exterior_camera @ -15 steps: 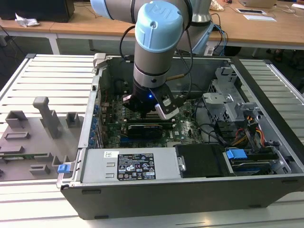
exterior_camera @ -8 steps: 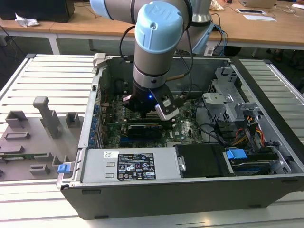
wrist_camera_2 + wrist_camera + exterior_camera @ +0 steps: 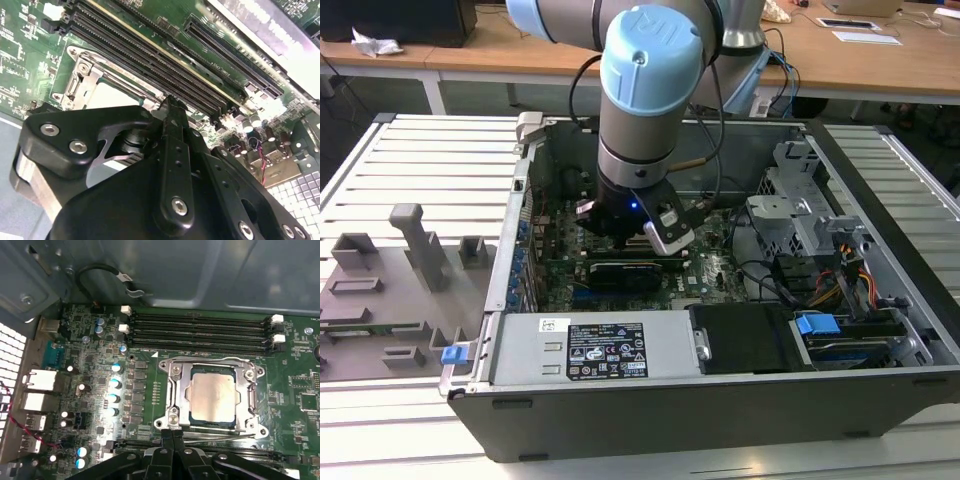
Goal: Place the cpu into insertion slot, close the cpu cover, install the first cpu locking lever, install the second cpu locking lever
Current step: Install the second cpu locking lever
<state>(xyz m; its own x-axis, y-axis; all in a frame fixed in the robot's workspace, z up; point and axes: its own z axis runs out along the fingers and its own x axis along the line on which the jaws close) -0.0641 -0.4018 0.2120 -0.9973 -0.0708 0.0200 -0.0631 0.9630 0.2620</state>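
The small silvery-beige square cpu already sits in the dark-rimmed insertion slot at centre-right under the closed silvery frame cpu cover, while the black tool, fingers pressed together and empty, hangs just beside it.

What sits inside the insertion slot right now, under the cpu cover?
In the first wrist view the cpu lies in the insertion slot, its face showing through the window of the closed cpu cover. The cover's frame hides the chip's edges and the contacts beneath.

Slatted table bears computer case, perhaps fixtures.

cpu in slot, cover down, hand shut
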